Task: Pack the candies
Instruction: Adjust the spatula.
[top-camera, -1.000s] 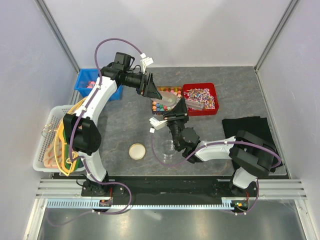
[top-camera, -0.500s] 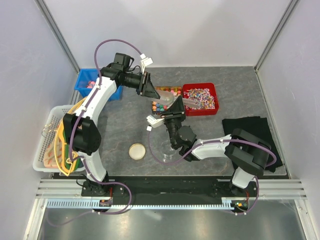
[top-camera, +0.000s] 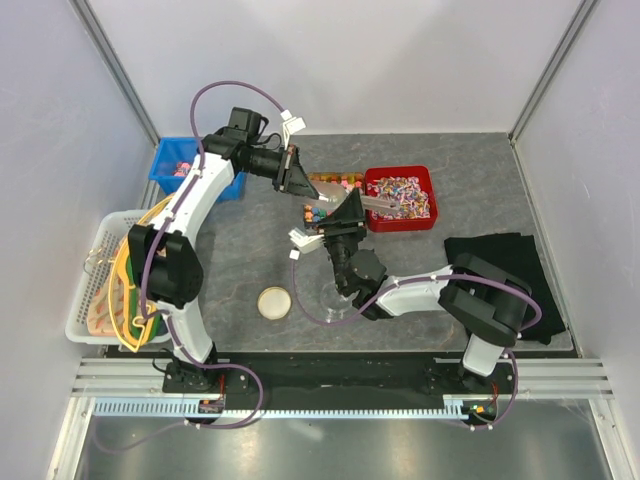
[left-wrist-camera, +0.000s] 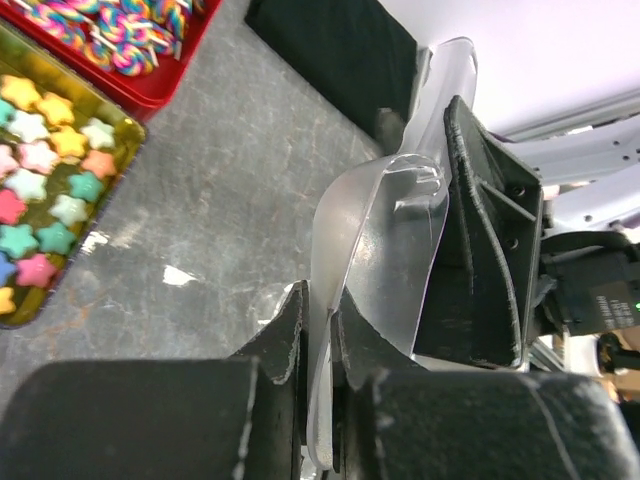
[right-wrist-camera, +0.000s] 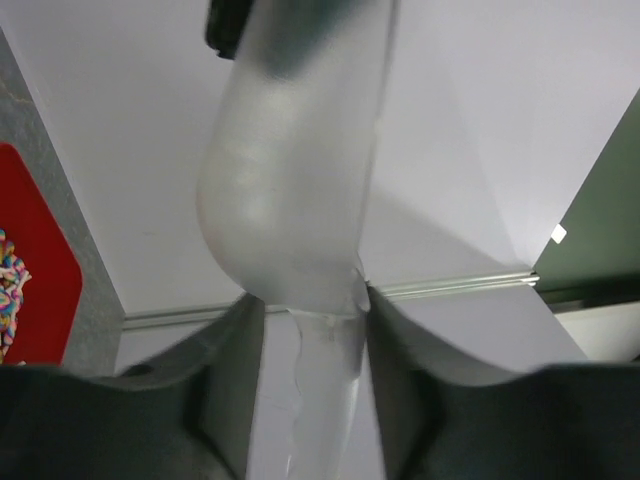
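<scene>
Candies (left-wrist-camera: 45, 200) lay in the tray (left-wrist-camera: 118, 180), just beside the red bin (top-camera: 430, 222), at the back of the table (top-camera: 250, 250); clear scoop (left-wrist-camera: 390, 250) hung near the tray, between both arms; left gripper (left-wrist-camera: 322, 315) was pinched tight on the scoop's thin wall; right gripper (right-wrist-camera: 308, 320) flanked the scoop handle, couldn't tell if it clamped; round lid (top-camera: 273, 302) lay well apart from the tray.
</scene>
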